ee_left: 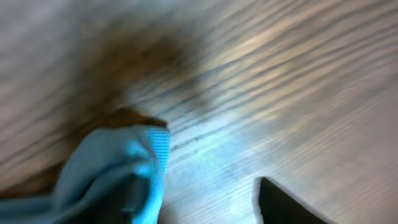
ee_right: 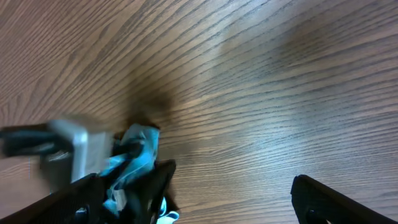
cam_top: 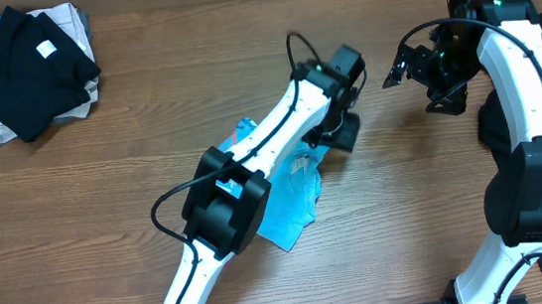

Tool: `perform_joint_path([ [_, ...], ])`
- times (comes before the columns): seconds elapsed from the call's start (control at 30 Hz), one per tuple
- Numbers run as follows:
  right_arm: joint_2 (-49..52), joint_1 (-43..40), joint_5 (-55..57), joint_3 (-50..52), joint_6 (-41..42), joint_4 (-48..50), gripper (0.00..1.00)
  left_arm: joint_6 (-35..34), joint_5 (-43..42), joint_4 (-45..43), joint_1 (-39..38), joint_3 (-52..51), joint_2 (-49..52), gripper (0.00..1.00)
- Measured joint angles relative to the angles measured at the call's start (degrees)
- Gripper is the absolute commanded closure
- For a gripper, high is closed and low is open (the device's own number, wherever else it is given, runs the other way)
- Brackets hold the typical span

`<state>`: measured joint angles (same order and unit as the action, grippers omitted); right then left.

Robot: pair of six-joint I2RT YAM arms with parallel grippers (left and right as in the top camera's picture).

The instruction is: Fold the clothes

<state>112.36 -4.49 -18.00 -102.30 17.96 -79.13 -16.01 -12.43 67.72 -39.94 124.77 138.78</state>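
Observation:
The clothes, a light blue T-shirt, lie crumpled at mid-table under my left arm. My left gripper hovers at the shirt's far right end. In the blurred left wrist view its jaws stand apart over the shirt's edge and bare wood. A fold of the shirt lies beneath the left finger, and the right finger is bare. My right gripper hangs wide open to the right of the shirt. In its own view the right gripper holds nothing, and the shirt shows behind its left finger.
A pile of black and beige garments sits at the back left corner. Another black garment lies at the right edge under my right arm. The wooden table is bare between the pile and the shirt.

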Motion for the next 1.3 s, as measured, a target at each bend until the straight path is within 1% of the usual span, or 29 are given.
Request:
perform_joint_path([
  [0.03,0.0,0.0,0.0,0.02,-0.02,-0.02,0.0,0.55,-0.02,1.18,0.33,2.32,0.0,0.0],
  [0.27,0.0,-0.02,0.02,0.0,0.0,-0.02,0.0,1.7,-0.46,11.39,4.74,18.49,-0.02,0.0],
  [0.4,0.0,-0.02,0.0,0.0,0.0,-0.02,0.0,2.78,-0.44,17.84,9.46,24.06,-0.02,0.0],
  [0.5,0.0,0.0,-0.02,0.02,0.0,0.0,0.0,3.69,-0.28,22.6,14.56,25.59,-0.02,0.0],
  [0.6,0.0,-0.02,0.0,0.02,0.0,0.07,0.0,6.05,-0.17,27.47,21.38,25.66,-0.02,0.0],
  [0.7,0.0,0.0,0.0,0.02,0.0,0.2,0.0,9.27,-1.64,28.72,28.13,25.49,-0.02,0.0],
  [0.8,0.0,0.0,0.02,0.02,-0.02,0.35,0.0,15.76,-8.33,28.68,35.87,22.45,-0.02,0.0],
  [0.87,0.0,0.0,-0.02,0.02,0.0,0.28,0.0,18.36,-11.23,28.63,38.29,19.93,-0.02,0.0],
  [0.97,0.0,-0.02,0.0,0.02,0.0,0.09,0.0,22.82,-16.39,28.72,41.29,12.83,-0.04,0.0],
  [1.07,0.0,0.0,0.0,0.04,0.0,0.31,0.0,28.09,-20.57,28.76,42.47,4.28,-0.02,0.0],
  [1.2,0.0,-0.02,0.0,0.07,0.0,0.98,0.0,35.8,-25.88,28.74,41.9,-5.4,-0.02,0.0],
  [1.3,0.0,0.0,0.0,0.11,0.0,1.09,0.0,40.19,-29.29,26.21,40.61,-11.13,-0.02,0.0],
])
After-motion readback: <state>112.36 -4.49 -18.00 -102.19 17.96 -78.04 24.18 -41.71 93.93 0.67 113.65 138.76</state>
